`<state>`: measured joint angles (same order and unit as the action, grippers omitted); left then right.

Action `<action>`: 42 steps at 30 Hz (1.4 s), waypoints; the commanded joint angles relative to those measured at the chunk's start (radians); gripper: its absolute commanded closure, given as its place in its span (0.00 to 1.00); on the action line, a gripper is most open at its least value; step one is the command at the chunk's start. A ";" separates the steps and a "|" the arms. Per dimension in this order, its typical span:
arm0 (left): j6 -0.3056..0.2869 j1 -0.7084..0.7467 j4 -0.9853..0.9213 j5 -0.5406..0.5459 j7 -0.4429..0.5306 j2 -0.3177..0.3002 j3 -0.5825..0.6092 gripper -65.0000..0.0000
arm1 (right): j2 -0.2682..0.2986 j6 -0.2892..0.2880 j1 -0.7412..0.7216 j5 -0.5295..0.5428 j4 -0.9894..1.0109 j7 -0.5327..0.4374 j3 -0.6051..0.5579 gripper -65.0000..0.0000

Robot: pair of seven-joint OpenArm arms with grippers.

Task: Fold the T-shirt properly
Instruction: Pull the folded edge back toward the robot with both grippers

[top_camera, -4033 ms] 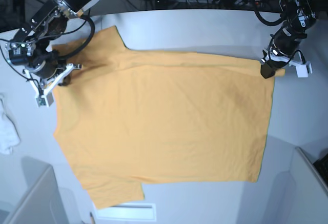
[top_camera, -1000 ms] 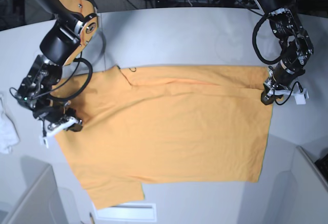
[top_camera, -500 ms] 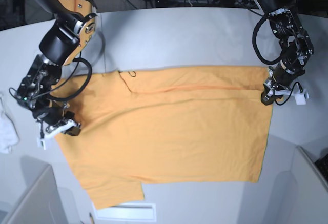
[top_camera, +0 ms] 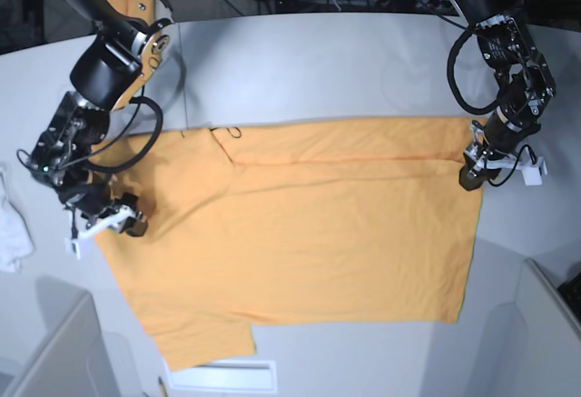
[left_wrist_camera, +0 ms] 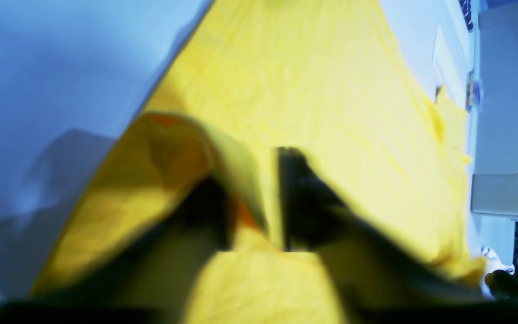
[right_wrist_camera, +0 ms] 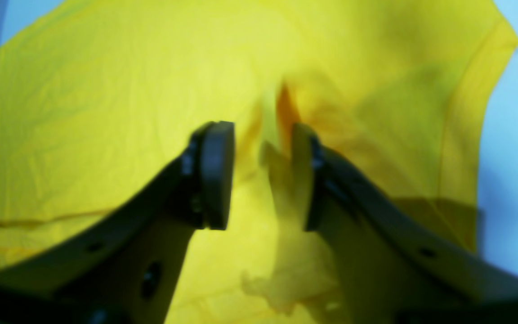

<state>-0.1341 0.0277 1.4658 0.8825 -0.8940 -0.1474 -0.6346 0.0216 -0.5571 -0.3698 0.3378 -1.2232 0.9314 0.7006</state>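
Left of the T-shirt [top_camera: 300,224] lies a white cloth [top_camera: 13,233]; both hands' jaws seem parted around fabric.

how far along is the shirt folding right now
Done: the light-orange cotton T-shirt has its far edge folded over onto the body. In hand: the left gripper and right gripper, jaws parted, sit at that fold's ends. Left: the near sleeve and most of the body lie flat and unfolded.
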 commanded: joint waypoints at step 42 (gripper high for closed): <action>-0.131 0.301 0.204 0.042 0.045 0.091 -0.202 0.14 | -0.157 0.188 0.211 0.027 -0.289 0.100 0.442 0.48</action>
<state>-0.2554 0.3328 1.6547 0.9115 -0.8692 -0.0414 -0.8307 -0.1448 -0.3603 -0.1448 0.3557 -1.5021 1.0393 1.1419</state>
